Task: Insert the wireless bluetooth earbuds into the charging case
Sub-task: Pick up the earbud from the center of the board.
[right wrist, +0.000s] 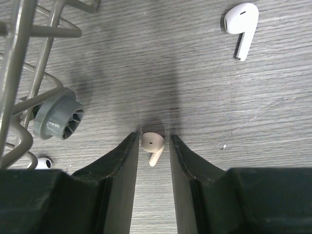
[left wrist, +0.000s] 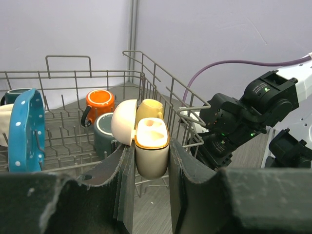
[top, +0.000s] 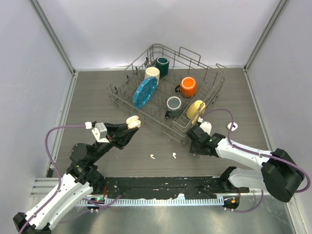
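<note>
My left gripper [top: 130, 125] is raised over the table's left half, shut on the cream charging case [top: 132, 121]. In the left wrist view the case [left wrist: 151, 141] stands upright between the fingers with its lid swung open to the left. My right gripper [right wrist: 152, 136] is down at the table by the rack's near corner. Its jaws stand narrowly open around a cream-beige earbud [right wrist: 152, 143] that lies on the wood. A white earbud [right wrist: 242, 22] lies farther ahead. Two earbuds [top: 152, 156] [top: 174, 155] show on the table between the arms.
A wire dish rack [top: 155, 47] fills the table's back middle, holding a blue plate [top: 145, 92] and several mugs. Its grey caster [right wrist: 56, 114] sits just left of my right gripper. A small white round thing [top: 232, 126] lies behind the right arm.
</note>
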You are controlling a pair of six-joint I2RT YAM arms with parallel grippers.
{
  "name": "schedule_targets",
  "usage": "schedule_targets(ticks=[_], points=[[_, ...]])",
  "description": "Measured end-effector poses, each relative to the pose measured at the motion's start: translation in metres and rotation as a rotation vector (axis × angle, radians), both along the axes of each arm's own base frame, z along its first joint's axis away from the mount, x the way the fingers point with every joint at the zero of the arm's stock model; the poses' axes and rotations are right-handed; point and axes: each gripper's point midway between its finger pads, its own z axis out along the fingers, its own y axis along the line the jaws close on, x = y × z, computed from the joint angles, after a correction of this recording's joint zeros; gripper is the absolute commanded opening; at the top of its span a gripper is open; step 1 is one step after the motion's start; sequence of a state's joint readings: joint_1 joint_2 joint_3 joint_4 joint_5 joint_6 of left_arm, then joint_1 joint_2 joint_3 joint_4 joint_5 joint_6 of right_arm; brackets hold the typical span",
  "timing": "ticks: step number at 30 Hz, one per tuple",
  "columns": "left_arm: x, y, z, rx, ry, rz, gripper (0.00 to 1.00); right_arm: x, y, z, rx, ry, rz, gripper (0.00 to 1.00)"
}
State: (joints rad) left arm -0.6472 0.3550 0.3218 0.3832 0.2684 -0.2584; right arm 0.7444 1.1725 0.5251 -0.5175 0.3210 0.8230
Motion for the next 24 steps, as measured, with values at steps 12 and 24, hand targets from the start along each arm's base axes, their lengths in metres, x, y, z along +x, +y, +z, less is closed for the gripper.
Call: schedule_targets(ticks=[12, 24], points=[[0.0007, 0.0004, -0.0004, -0.003, 0.005, 0.004, 0.0, 0.0002, -0.0021, -0.0006, -0.013, 0.004, -0.013, 0.33], [0.001, 0.0013, -0.0043, -0.014, 0.023, 0.007, 0.0, 0.0007, -0.0018, -0.0003, -0.008, 0.003, -0.031, 0.36]])
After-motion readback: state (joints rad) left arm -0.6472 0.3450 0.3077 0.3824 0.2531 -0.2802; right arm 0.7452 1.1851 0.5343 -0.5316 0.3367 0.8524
